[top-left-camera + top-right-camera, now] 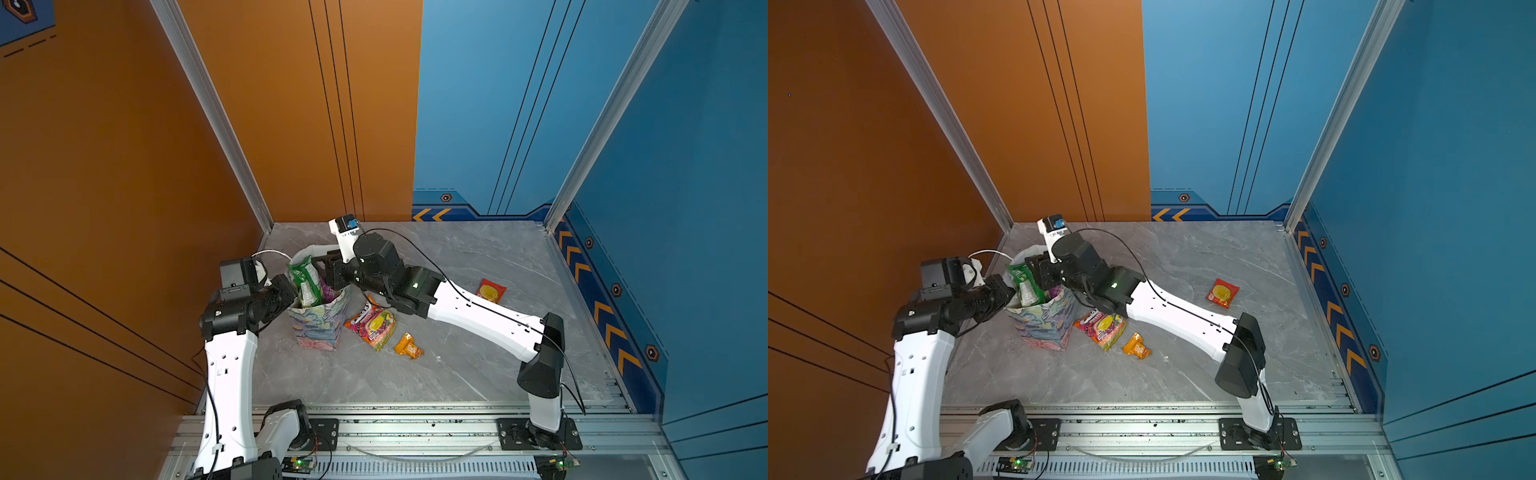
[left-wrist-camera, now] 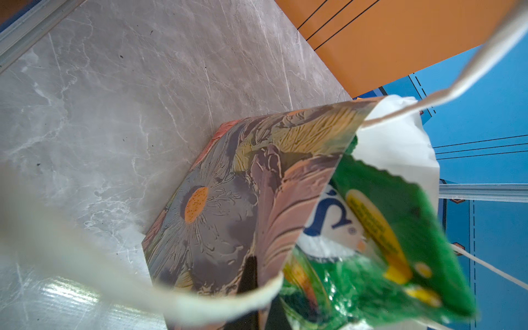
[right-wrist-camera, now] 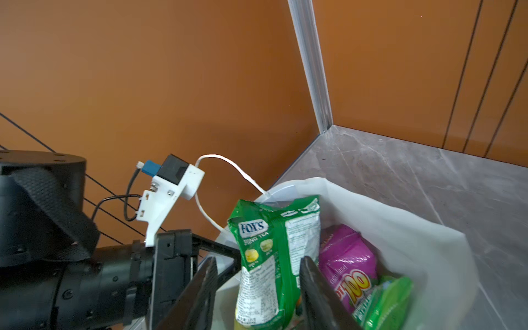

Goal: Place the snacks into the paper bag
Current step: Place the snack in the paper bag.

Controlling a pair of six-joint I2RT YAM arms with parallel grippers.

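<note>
A floral-print paper bag (image 1: 320,328) stands on the left half of the grey marble-look counter (image 1: 457,374), well filled, with both arms at its mouth. The left pincer (image 1: 293,295) is clamped on the bag's left rim, and one white cord handle (image 3: 225,163) loops up beside that arm's wrist camera. The right pincer (image 3: 260,260) reaches in from the far right side with its fingers (image 3: 314,285) spread apart. A green Fox's packet (image 3: 274,228) stands upright between them; whether they touch it cannot be told. Beside that packet, inside the white lining, sit a magenta pouch (image 3: 345,257) and another green packet (image 3: 391,297). Three snacks lie outside on the counter — a multicoloured packet (image 1: 372,324) just right of the bag's base, a small orange packet (image 1: 408,345) near it and a little closer to the front, and a red packet (image 1: 490,290) well apart to the right.
</note>
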